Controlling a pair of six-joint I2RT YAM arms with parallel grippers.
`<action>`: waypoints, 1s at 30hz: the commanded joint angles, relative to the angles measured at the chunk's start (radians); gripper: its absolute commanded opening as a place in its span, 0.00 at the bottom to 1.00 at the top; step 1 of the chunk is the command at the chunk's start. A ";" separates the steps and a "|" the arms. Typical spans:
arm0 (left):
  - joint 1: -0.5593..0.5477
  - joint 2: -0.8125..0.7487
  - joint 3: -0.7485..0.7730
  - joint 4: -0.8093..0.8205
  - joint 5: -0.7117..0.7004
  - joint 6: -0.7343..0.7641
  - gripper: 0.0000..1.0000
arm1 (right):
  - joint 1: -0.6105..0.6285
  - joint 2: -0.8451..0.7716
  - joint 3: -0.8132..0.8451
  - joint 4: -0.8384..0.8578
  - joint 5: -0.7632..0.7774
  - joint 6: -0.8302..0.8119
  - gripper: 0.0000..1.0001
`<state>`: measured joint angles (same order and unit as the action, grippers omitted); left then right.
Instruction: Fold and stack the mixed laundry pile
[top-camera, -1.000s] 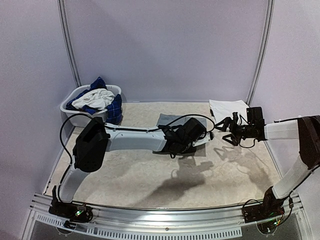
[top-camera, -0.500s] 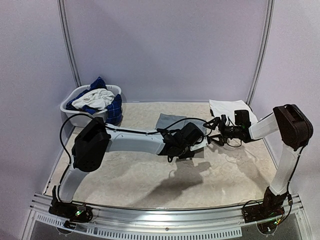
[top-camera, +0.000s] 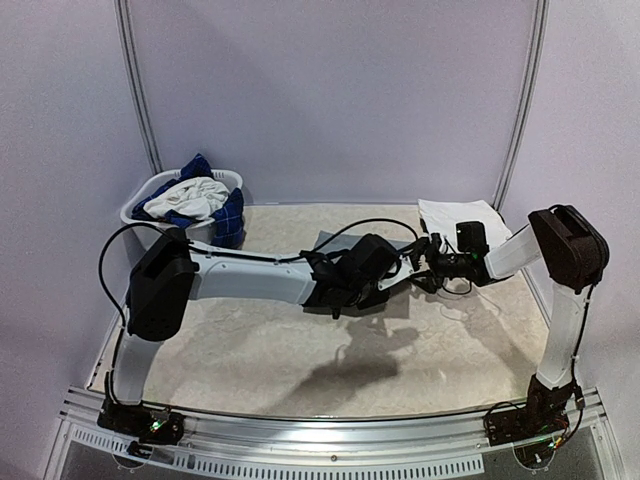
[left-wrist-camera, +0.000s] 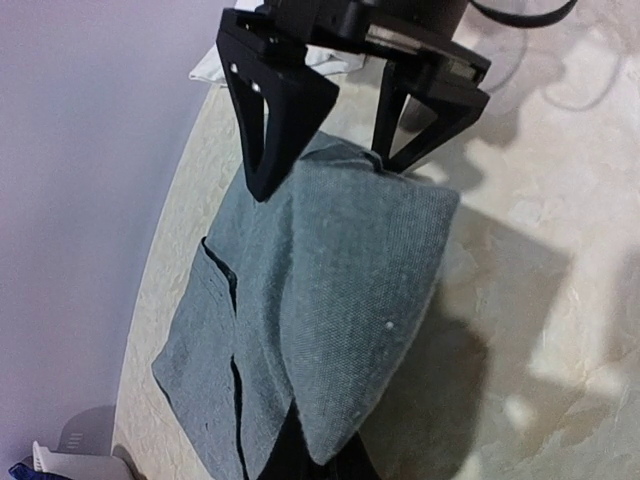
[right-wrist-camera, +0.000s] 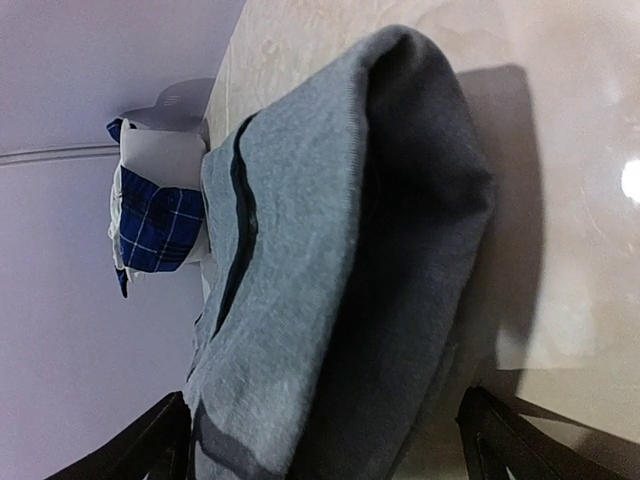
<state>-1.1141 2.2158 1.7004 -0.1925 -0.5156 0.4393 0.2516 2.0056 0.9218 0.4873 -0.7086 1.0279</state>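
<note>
Left tool (top-camera: 396, 277) clamped on the folded grey T-shirt (left-wrist-camera: 340, 300) at mid-desk (top-camera: 250, 340) — right tool (right-wrist-camera: 322, 400) spread wide astride its raised fold, with open room toward the near edge.

Grey T-shirt (top-camera: 332, 240) at centre, white cloth (top-camera: 455, 213) back right, heaped basket (top-camera: 138, 213) back left

Soft overhead light; blurry-edged shadows fall on my counter (top-camera: 250, 350) toward six o'clock. A glare spot sits at three o'clock in my right wrist view; the top view looks slightly soft.
</note>
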 joint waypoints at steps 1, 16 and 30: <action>0.005 -0.042 -0.027 0.045 -0.002 -0.034 0.00 | 0.015 0.057 0.022 0.020 0.017 0.017 0.90; 0.000 -0.058 -0.058 0.058 0.008 -0.048 0.00 | 0.015 0.090 0.045 0.076 0.036 0.064 0.41; -0.067 -0.129 -0.134 -0.051 0.055 -0.054 0.94 | 0.015 0.098 0.144 -0.075 0.023 0.003 0.01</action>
<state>-1.1496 2.1807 1.5932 -0.1661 -0.5079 0.4191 0.2619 2.0914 0.9970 0.5350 -0.6861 1.0908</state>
